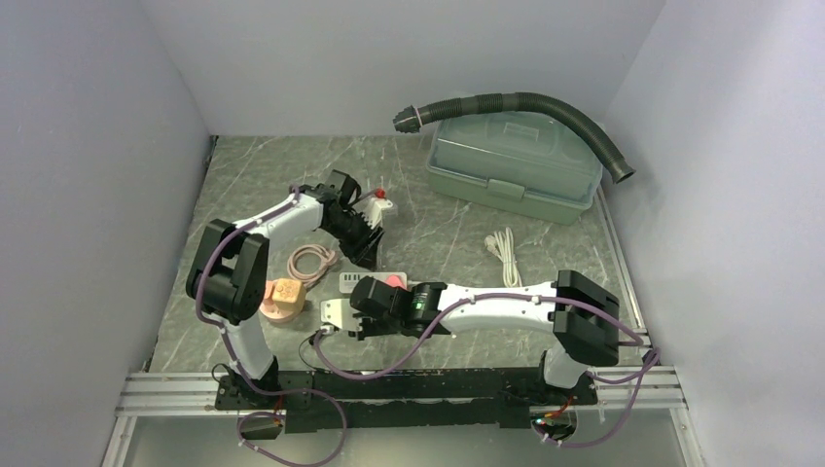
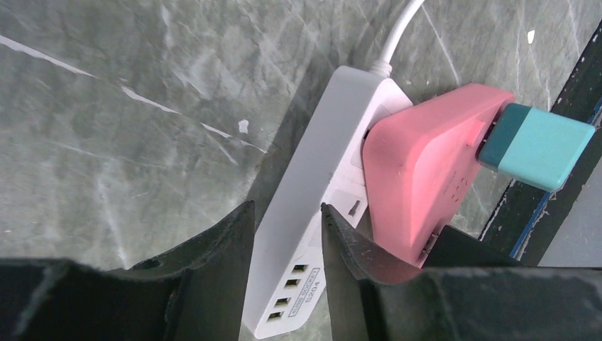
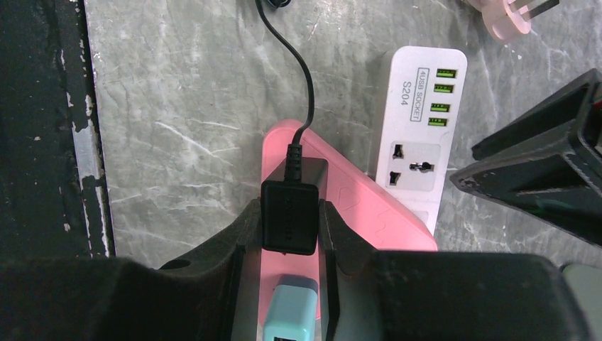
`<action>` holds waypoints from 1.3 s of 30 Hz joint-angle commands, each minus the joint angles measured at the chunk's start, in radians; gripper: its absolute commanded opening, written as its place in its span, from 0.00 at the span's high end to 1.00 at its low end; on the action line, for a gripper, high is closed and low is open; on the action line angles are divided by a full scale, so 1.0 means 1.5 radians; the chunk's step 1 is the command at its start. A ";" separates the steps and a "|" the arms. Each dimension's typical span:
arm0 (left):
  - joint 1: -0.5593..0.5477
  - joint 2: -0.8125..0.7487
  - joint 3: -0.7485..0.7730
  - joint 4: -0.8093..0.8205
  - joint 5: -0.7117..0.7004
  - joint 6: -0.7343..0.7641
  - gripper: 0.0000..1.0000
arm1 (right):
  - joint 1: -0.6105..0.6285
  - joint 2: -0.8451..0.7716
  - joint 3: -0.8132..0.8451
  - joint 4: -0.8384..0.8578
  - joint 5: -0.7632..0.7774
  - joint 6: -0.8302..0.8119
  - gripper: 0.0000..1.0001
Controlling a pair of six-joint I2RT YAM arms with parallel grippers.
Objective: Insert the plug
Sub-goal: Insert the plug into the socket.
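My right gripper [image 3: 287, 207] is shut on a black plug [image 3: 287, 224] with a black cable [image 3: 302, 78]. It holds the plug against the face of a pink power strip [image 3: 369, 213], just ahead of a teal adapter [image 3: 289, 309] plugged into that strip. I cannot tell whether the prongs are in. The pink strip [image 2: 419, 170] leans on a white power strip [image 2: 312, 185] with USB ports. My left gripper [image 2: 284, 209] is part open, its fingers just behind the white strip, clear of it. In the top view both grippers [image 1: 368, 255] [image 1: 358, 309] meet at the two strips [image 1: 392, 281].
A green lidded box [image 1: 514, 161] with a dark corrugated hose [image 1: 545, 105] stands at the back right. A white cable bundle [image 1: 501, 248] lies right of the strips. A pink coiled cable [image 1: 311, 261] and a peach object [image 1: 282, 297] lie to the left.
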 commanded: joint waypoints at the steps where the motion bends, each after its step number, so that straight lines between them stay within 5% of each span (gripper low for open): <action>1: -0.005 -0.012 -0.020 0.012 0.023 0.014 0.57 | -0.003 0.049 -0.014 -0.062 -0.057 0.018 1.00; 5: -0.005 -0.017 -0.032 0.017 0.019 0.015 0.57 | -0.003 0.052 -0.019 -0.066 -0.056 0.019 1.00; 14: -0.003 -0.066 -0.013 0.010 -0.021 -0.001 0.37 | -0.006 0.028 0.001 -0.029 -0.025 0.039 0.56; 16: 0.005 -0.077 -0.002 0.005 -0.031 -0.003 0.28 | -0.012 0.024 0.012 -0.017 -0.017 0.041 0.41; 17: 0.010 -0.082 0.005 0.004 -0.034 -0.005 0.25 | -0.014 0.021 0.016 -0.010 -0.014 0.042 0.07; 18: 0.016 -0.088 0.013 -0.001 -0.034 -0.004 0.24 | -0.015 0.019 0.023 -0.005 -0.010 0.042 0.01; 24: 0.056 -0.130 0.081 -0.042 -0.037 -0.014 0.01 | -0.019 -0.010 0.066 -0.007 -0.007 0.047 0.00; 31: 0.151 -0.198 0.156 -0.075 -0.047 -0.057 0.00 | -0.058 -0.132 0.072 0.014 0.014 0.084 0.00; 34: 0.225 -0.248 0.126 -0.049 -0.046 -0.084 0.00 | -0.165 -0.229 0.005 0.089 0.034 0.148 0.00; 39: 0.327 -0.363 -0.091 0.120 -0.075 -0.137 0.00 | -0.387 -0.400 -0.214 0.326 0.125 0.283 0.00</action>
